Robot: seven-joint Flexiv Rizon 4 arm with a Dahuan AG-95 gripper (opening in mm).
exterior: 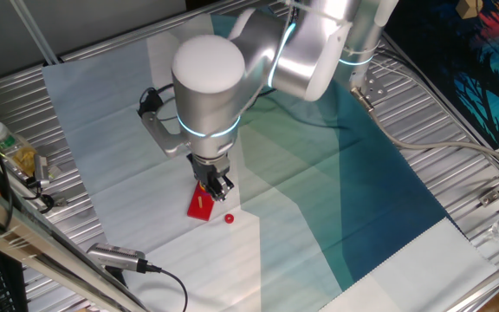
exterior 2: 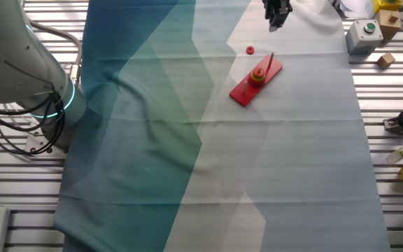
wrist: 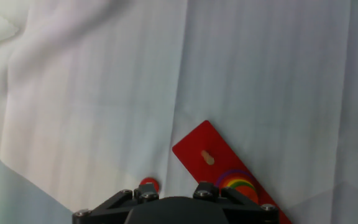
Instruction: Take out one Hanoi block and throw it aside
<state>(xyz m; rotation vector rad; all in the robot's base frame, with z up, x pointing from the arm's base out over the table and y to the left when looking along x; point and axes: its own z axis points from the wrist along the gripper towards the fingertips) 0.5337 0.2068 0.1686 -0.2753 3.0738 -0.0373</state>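
The Hanoi block (exterior: 229, 218), a tiny red bead, lies alone on the white cloth just beside the red peg board (exterior: 201, 205). It also shows in the other fixed view (exterior 2: 250, 50) and at the lower edge of the hand view (wrist: 148, 184). The board (exterior 2: 243, 91) carries a small stack of coloured rings (exterior 2: 257, 77) on one peg; its other pegs are bare. My gripper (exterior: 219, 191) hangs above the board's end, apart from the bead and holding nothing. Its jaws look parted. In the hand view the gripper's two fingers show at the lower edge, with a gap between them.
A white and teal cloth (exterior 2: 152, 140) covers the table. A grey button box (exterior 2: 363, 35) and wooden blocks (exterior 2: 387, 59) sit near one edge. A bottle (exterior: 11, 147) and cables (exterior: 128, 260) lie on the metal slats.
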